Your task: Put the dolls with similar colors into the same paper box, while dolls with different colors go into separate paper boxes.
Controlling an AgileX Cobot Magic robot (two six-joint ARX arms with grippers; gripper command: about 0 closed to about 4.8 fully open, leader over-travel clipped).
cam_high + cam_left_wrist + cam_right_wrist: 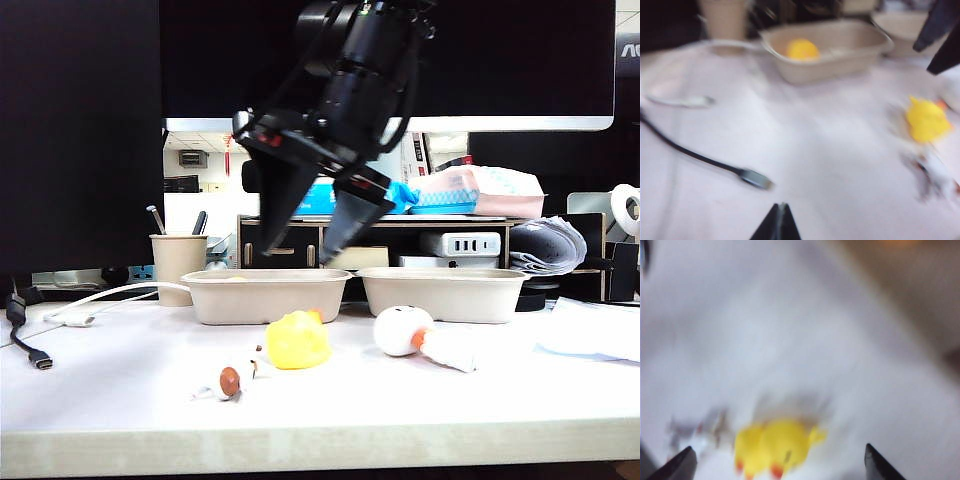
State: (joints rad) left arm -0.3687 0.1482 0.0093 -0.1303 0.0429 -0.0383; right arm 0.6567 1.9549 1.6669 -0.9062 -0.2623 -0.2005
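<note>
Claws: your right claw hangs wide open and empty above the bench before the left box; left claw looks closed, empty | target: yellow duck on the bench before that box | handling: soft, light plush, pinch its round body | round yellow doll already boxed | white dolls loose
</note>
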